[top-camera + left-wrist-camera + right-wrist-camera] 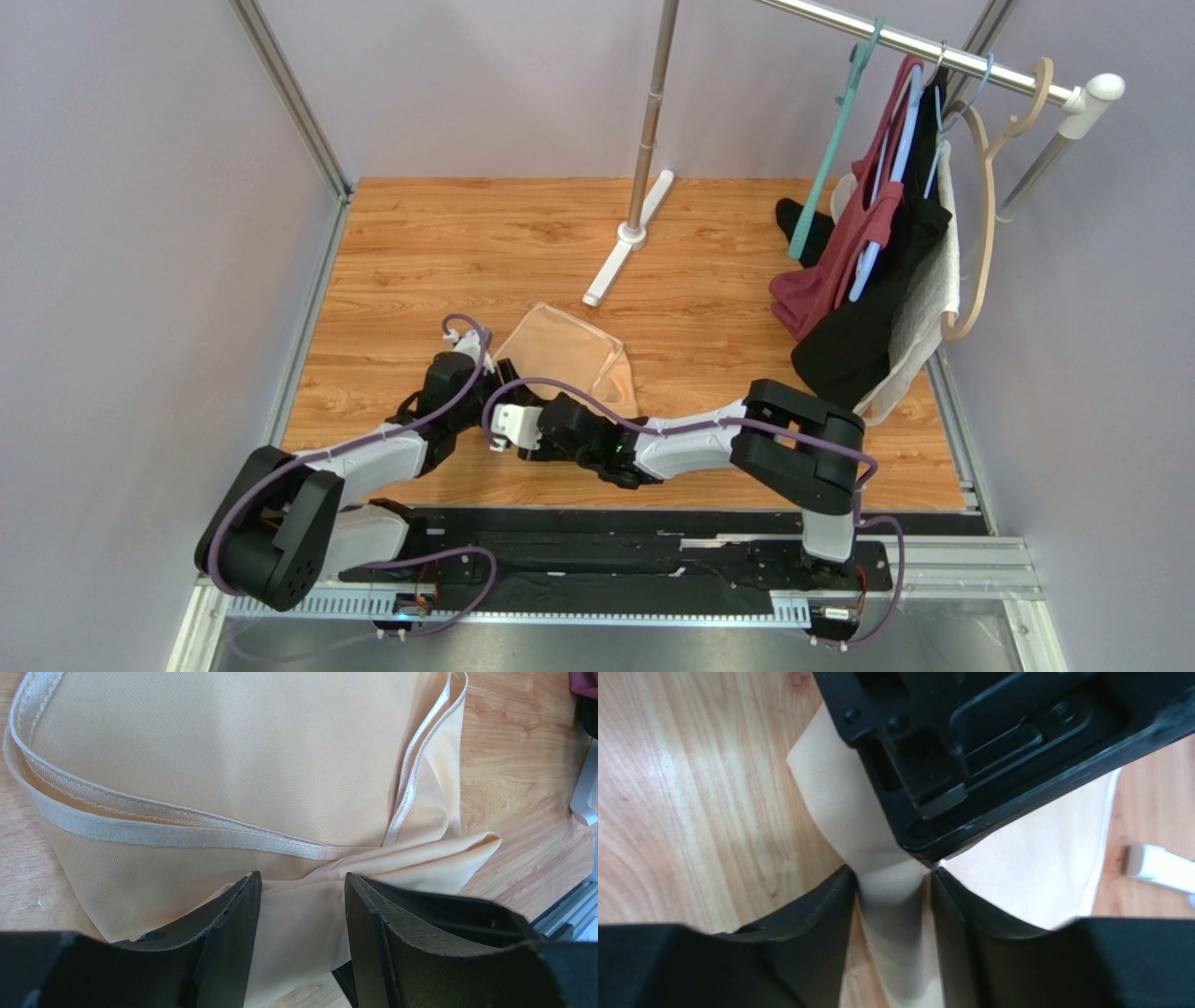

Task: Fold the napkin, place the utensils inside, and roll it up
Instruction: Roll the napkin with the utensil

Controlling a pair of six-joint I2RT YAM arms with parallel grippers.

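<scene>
Wooden table (463,238), both grippers' jaws part-open astride napkin (568,357)

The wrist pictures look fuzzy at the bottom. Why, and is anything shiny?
Left wrist view: the black fingers sit too close to the lens, so they blur, while the napkin weave stays sharp. Right wrist view: the fingers and the other arm's black body are soft too. Top view: even light, with glare on the metal pole.

Napkin (231,756): thin matt peach cloth, fine weave, stitched hem. Table (463,231): wood-grain top, slight sheen. Gripper fingers (231,938): matt black plastic, rough edges; pole (655,98) is shiny metal.
</scene>
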